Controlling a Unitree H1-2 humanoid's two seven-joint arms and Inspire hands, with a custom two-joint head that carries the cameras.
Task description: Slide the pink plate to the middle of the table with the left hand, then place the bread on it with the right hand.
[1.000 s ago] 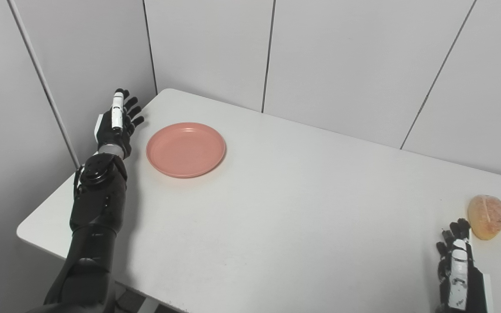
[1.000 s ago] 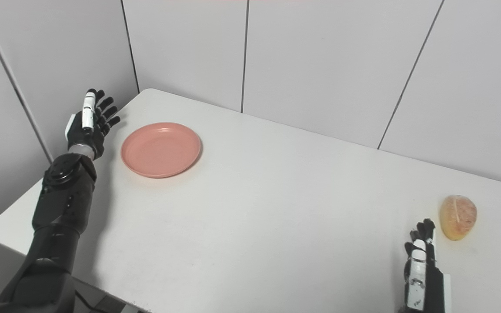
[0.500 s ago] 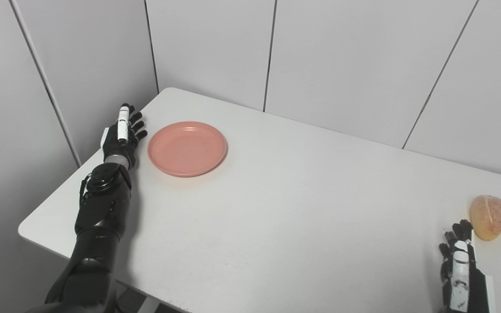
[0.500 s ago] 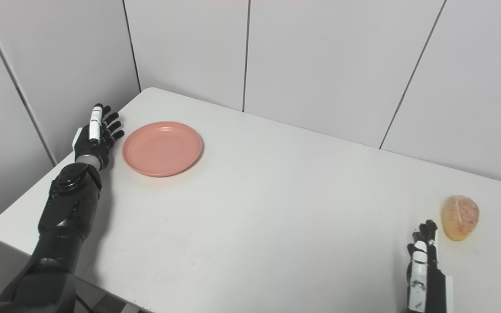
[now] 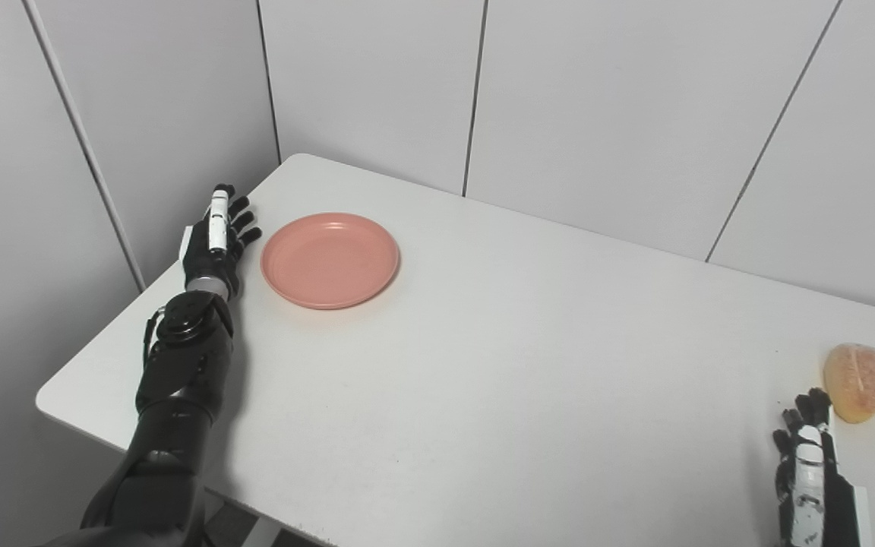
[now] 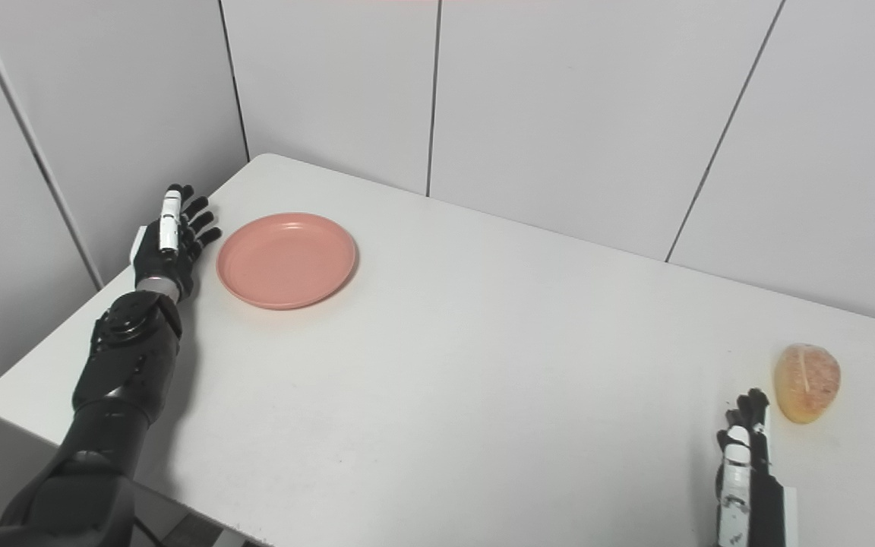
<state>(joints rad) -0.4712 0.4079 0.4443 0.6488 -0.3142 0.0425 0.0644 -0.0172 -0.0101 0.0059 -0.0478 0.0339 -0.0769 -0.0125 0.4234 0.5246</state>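
The left arm reaches far forward along the left side, its forearm sloping up from the bottom edge to a straight wrist. The left hand (image 5: pixel 213 237) is set on edge, fingers (image 5: pixel 244 222) spread and empty. The right hand (image 5: pixel 808 463) is low at the bottom right corner, fingers extended forward, holding nothing, only partly in view.

A: Is any text, label, brand, number or sign showing legibly in either head camera view?

B: No. Nothing readable is appearing on any surface in view.

A: Are the white panels on the backs of the hands carrying any marking?

B: They are showing plain white, with no characters that can be made out.
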